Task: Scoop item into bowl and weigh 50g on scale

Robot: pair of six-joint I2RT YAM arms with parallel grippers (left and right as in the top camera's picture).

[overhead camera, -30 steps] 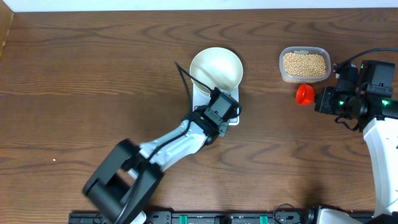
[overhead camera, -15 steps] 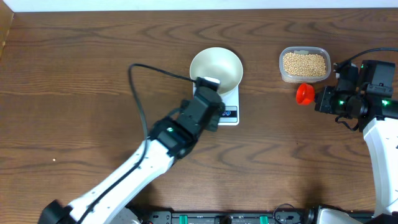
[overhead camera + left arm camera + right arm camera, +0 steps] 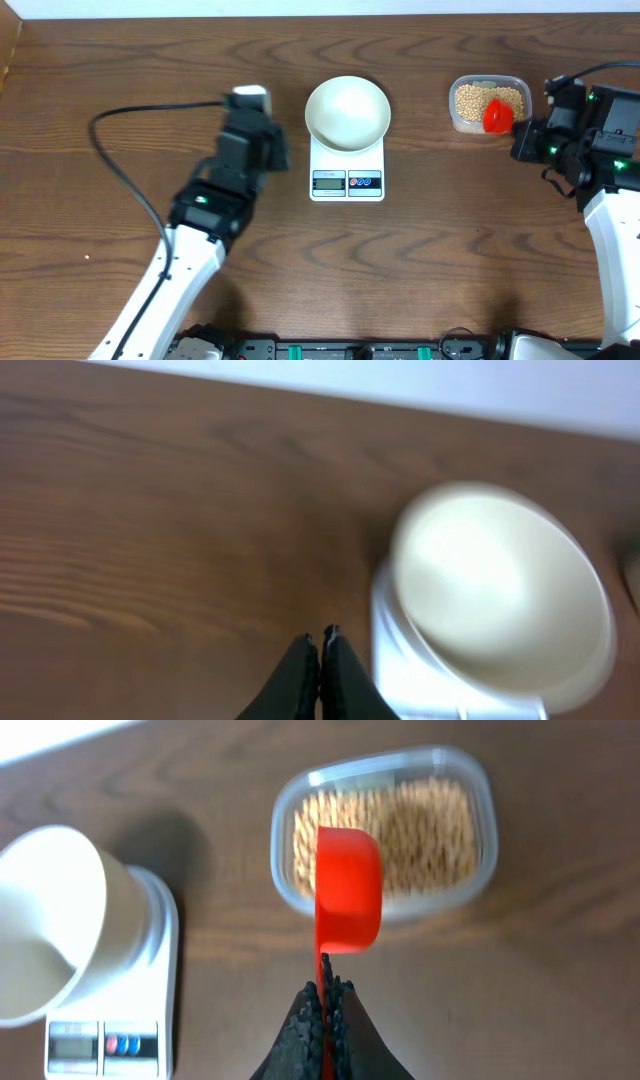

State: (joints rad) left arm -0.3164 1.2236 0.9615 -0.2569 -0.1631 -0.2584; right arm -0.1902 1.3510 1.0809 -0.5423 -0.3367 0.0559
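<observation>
We look down on a brown wooden table [image 3: 100, 80]. At top centre of the overhead view a white bowl [image 3: 347, 112] sits on the upper part of a white scale [image 3: 347, 182]. The scale's display and two buttons show just below the bowl's rim. The reading is too small to make out. The inside of the bowl shows plain white.

At upper right, well apart from the scale, a clear tub [image 3: 456, 122] holds the tan beans [image 3: 472, 100]. A red scoop [image 3: 347, 888] lies over the tub's lower right part, its cup above the beans and its handle running back past the rim. The cup does not touch the beans. The right gripper [image 3: 325, 988] pinches the scoop's handle between its jaws, near the tub's lower edge.

The left arm reaches up from the lower left of the overhead view and ends left of the bowl, apart from it. In the left wrist view the left gripper [image 3: 320, 635] has its jaws pressed together with nothing between them, over bare wood. There the bowl and scale lie to the right of the fingertips, blurred.
</observation>
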